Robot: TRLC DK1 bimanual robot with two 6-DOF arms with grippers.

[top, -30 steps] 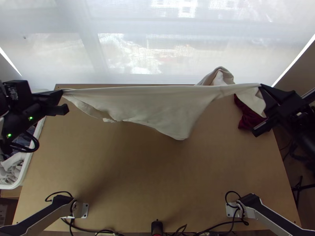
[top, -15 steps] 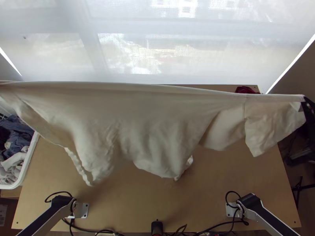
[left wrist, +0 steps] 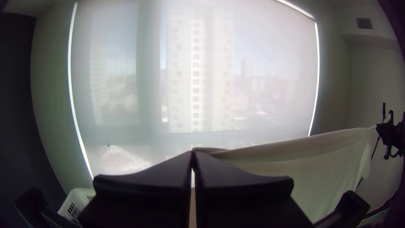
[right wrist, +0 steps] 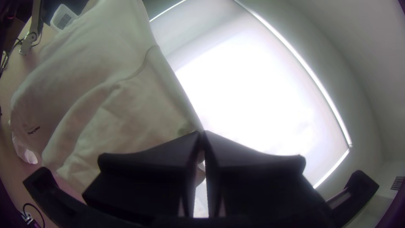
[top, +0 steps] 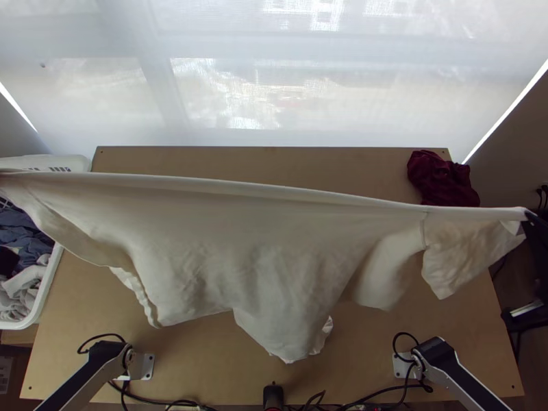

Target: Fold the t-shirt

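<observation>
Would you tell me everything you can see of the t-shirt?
The cream t-shirt, of thin-looking cloth with a seam and a small dark mark, hangs above the table. Its top edge is drawn taut between the left pincer and the right pincer; below, it drapes loosely, not folded.

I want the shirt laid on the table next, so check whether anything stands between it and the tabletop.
Nothing visible stands between the middle of the shirt and the tabletop. Its left end appears over the white basket, which might catch it; the dark red cloth lies at the far right corner.
</observation>
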